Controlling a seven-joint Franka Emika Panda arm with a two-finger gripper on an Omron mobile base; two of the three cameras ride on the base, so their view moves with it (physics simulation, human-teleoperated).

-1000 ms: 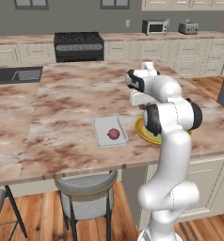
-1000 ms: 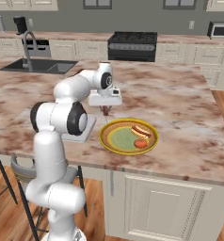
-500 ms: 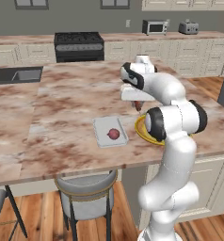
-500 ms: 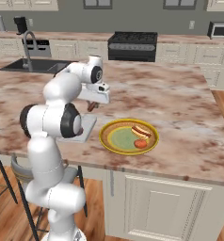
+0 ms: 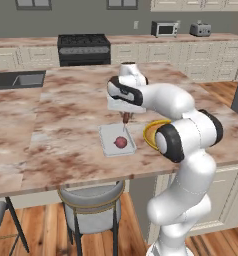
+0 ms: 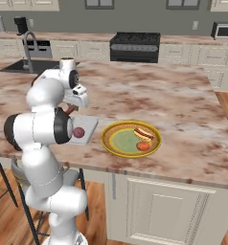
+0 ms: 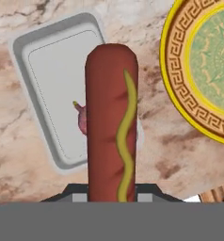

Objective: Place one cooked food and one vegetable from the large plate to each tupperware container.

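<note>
The tool [image 7: 111, 200] is clenched on a hot dog [image 7: 111, 122], gripping it at one end so that the sausage projects forward along the tool axis, mustard stripe up. In the left base view the hot dog [image 5: 125, 118] hangs just above the far edge of a tray [image 5: 117, 140].

The tray [image 7: 62, 89] lies on the tabletop [image 5: 66, 115] directly below the tool. It contains one dark red vegetable [image 5: 120, 142], probably a beet or radish; in the hand view the hot dog hides most of it, so the type cannot be confirmed.

The plate [image 6: 130, 139] sits just beside the tray, toward the robot's right, apart from it. It carries a second hot dog [image 6: 143, 133] and a red round item [image 6: 143, 146], likely a tomato. Only one tray can be confirmed in these views.

Judged step: lowering the hot dog into the tray next to the vegetable.

Hazards:
- Release from height: the hot dog is round and can roll or bounce over the low rim onto the tabletop.
- End grip: the long free end may tilt, strike the rim, and pivot outward.
- Descent onto the vegetable: contact can push it from the tray.
- Release near the far edge: the hot dog may land across the rim.
</note>
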